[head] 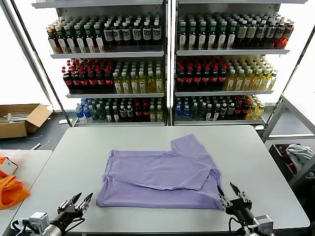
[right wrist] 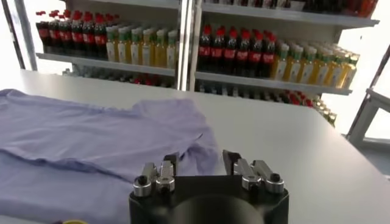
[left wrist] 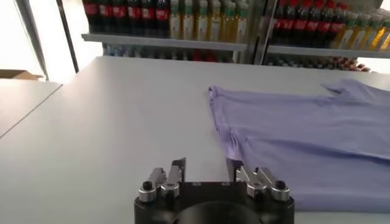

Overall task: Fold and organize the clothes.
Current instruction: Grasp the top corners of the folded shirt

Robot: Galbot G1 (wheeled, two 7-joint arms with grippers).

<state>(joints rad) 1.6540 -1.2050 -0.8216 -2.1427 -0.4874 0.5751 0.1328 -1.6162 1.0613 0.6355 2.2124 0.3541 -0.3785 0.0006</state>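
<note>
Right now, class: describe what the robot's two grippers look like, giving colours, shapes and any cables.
Both the left gripper and the right gripper have black bodies carrying silver metal finger linkages with dark bolts, ending in slim black pointed fingertips. Black cables loop beside the left arm's silver wrist block.

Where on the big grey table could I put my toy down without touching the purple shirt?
Bare room lies along the grey table between its left edge and the lavender cotton T-shirt, along its far edge, and on its right side. The near edge is crowded: the left gripper and right gripper flank the shirt.
</note>
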